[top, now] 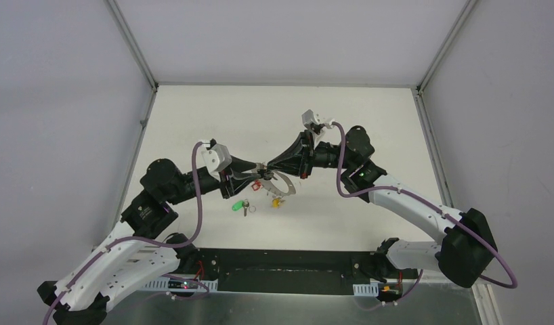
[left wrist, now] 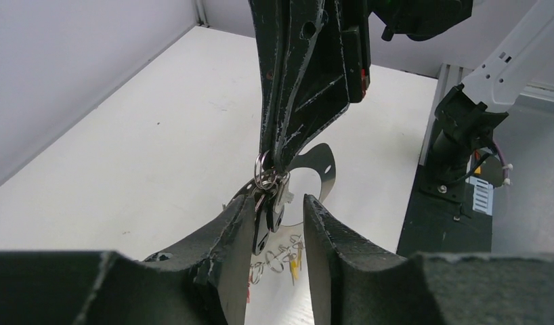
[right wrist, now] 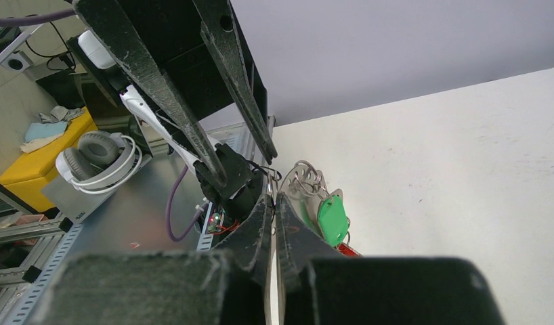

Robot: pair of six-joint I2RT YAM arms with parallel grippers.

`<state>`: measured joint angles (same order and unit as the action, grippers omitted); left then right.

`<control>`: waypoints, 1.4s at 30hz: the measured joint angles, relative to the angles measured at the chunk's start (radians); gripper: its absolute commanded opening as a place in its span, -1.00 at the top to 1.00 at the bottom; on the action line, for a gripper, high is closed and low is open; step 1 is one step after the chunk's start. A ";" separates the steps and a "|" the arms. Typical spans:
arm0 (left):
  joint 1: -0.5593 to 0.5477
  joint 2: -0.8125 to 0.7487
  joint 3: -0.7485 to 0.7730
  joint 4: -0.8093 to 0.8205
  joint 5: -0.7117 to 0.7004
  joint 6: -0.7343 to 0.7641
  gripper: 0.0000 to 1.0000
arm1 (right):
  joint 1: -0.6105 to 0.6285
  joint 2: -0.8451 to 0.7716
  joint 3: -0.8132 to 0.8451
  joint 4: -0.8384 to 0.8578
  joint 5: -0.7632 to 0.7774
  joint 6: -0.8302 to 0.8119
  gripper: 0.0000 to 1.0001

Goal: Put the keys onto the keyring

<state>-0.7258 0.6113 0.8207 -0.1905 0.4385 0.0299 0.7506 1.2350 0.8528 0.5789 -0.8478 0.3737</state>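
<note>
My right gripper [top: 269,165] is shut on the thin edge of the grey keyring [top: 282,184] and holds it above the table; the pinch shows in the right wrist view [right wrist: 274,198]. A green-capped key [right wrist: 332,218] hangs from small split rings beside its fingers. It shows in the top view [top: 239,204]. My left gripper [left wrist: 278,203] faces the right one, jaws apart. A black-capped key [left wrist: 264,229] hangs from small rings [left wrist: 263,175] between them, close to the left finger. The keyring's band [left wrist: 323,166] curves behind.
A red-capped key [top: 256,187] and a yellow-capped key [top: 278,201] hang or lie under the keyring. Loose small rings and the yellow key [left wrist: 292,261] lie on the white table below the left jaws. The black base rail [top: 281,271] runs along the near edge.
</note>
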 measured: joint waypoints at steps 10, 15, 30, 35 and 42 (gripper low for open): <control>0.000 0.031 -0.015 0.060 -0.002 -0.017 0.44 | 0.000 0.000 0.000 0.000 -0.002 0.000 1.00; 0.000 0.056 -0.016 0.071 -0.003 -0.017 0.53 | 0.000 0.000 0.000 0.000 -0.002 0.000 1.00; 0.001 0.092 -0.016 0.085 -0.001 -0.015 0.99 | -0.003 -0.007 -0.016 -0.001 -0.002 -0.002 1.00; 0.001 0.102 -0.011 0.087 0.013 -0.016 1.00 | -0.005 -0.011 -0.017 -0.001 -0.002 -0.002 1.00; 0.001 0.119 0.002 0.087 0.019 -0.016 1.00 | -0.011 -0.016 -0.017 -0.002 -0.002 -0.002 1.00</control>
<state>-0.7246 0.7300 0.8230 -0.1040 0.4572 0.0139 0.7395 1.2194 0.8356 0.5766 -0.8497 0.3717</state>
